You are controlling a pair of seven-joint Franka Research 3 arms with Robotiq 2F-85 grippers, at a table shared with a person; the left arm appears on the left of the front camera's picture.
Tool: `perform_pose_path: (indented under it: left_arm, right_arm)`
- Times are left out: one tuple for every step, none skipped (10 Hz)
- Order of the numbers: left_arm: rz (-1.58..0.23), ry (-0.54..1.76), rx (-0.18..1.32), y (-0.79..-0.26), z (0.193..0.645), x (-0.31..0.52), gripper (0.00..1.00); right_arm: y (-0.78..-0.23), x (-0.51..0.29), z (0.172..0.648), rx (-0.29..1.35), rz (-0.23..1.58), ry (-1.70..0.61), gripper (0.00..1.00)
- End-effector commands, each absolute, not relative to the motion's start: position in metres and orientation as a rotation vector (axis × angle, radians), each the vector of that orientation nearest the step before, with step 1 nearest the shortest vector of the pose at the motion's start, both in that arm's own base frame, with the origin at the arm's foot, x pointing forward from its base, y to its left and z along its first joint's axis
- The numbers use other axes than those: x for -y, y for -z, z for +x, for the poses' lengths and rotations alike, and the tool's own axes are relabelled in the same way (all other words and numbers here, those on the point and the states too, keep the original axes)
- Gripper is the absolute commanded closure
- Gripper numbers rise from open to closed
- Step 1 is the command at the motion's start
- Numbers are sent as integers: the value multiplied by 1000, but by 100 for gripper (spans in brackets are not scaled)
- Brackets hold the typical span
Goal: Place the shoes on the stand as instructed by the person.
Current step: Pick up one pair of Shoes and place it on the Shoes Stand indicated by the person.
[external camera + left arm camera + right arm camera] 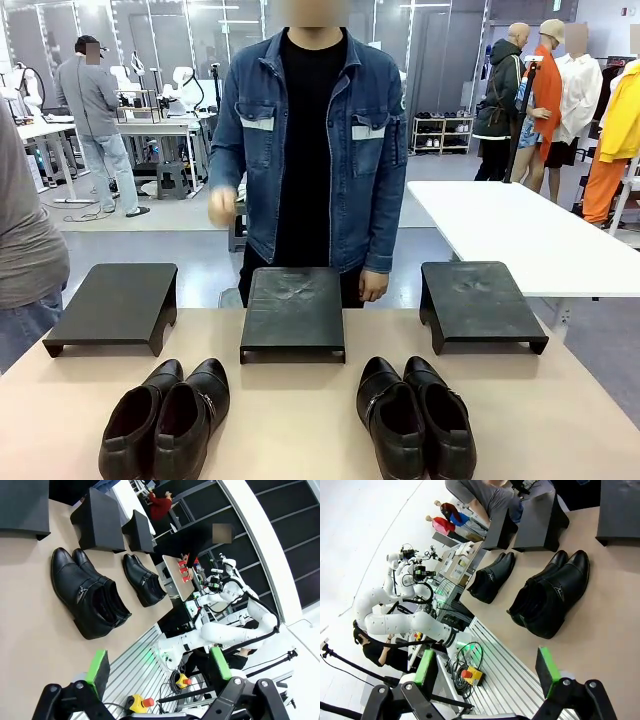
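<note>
Shoes sit in two pairs on the near side of the table (295,425), none on a stand yet. At the far left, the left stand (115,300) is bare. In front of it the left pair (165,415) lies side by side and touching, toes aimed at the stands, likely set there so the left arm can reach it. The left claw (160,662) hangs near the table's edge, spread wide and empty, ready to come down over a shoe.

In the middle, the person (310,150) stands behind the middle stand (292,308) with one hand (222,207) raised and blurred, perhaps to point; I cannot tell which stand is meant.

Further right, the right pair (415,415) lies before the gap between the middle stand and the right stand (480,300). The right claw (487,665) is also spread wide, holding nothing.
</note>
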State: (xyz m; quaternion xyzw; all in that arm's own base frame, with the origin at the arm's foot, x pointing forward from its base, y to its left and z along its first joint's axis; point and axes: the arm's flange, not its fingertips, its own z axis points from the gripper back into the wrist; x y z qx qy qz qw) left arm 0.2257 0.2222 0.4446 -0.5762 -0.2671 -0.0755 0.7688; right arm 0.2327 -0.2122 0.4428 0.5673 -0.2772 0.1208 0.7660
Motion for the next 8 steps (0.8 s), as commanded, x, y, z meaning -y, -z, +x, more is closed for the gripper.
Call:
perform_pose_path:
  left_arm:
    - [-1266, 184, 598, -445, 226, -223, 0]
    - [-1266, 184, 598, -445, 226, -223, 0]
    - [-1266, 184, 598, -445, 226, -223, 0]
    - [-1266, 184, 598, -445, 226, -223, 0]
    - [-1266, 184, 598, -445, 226, -223, 0]
    - [-1266, 184, 598, -445, 226, -223, 0]
    - [-1266, 184, 598, -445, 226, -223, 0]
    - [-1266, 184, 598, -445, 226, -223, 0]
  right_arm:
    - [-443, 213, 233, 626, 1243, -276, 0]
    - [-443, 213, 233, 626, 1243, -276, 0]
    - [-443, 213, 233, 626, 1243, -276, 0]
    - [-443, 213, 233, 626, 1243, -276, 0]
    - [-443, 213, 233, 626, 1243, -276, 0]
    - [-443, 213, 233, 626, 1243, -276, 0]
    - [-443, 213, 233, 626, 1243, -276, 0]
    - [-443, 213, 233, 626, 1243, -276, 0]
